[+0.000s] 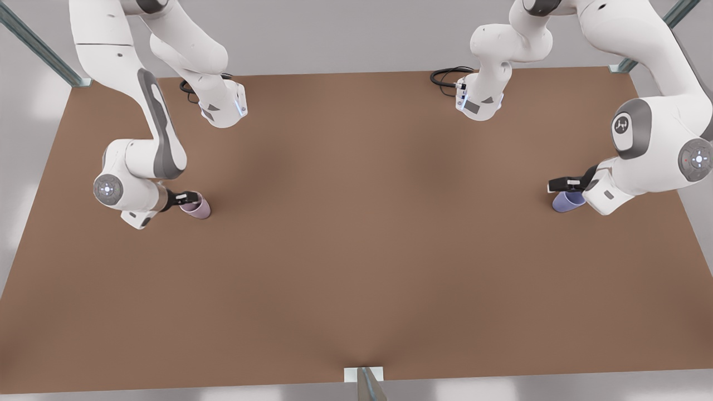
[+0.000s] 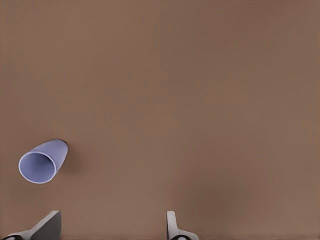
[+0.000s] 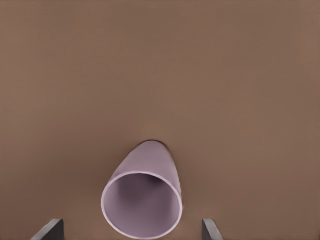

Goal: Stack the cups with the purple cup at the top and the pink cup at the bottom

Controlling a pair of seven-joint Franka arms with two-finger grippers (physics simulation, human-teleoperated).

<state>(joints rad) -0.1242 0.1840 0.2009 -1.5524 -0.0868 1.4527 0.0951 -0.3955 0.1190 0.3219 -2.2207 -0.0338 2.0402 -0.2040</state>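
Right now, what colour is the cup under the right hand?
Pale pinkish-lilac; the pink cup shows best in the right wrist view, between the open right hand.

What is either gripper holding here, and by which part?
Nothing. The right gripper sits open astride the pink cup; the left gripper is open, apart from the purple cup.

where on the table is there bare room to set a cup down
The broad middle of the table between the pink cup and the purple cup is bare, as is the near strip. It is crowded only at each cup, under the right pincer and left pincer.
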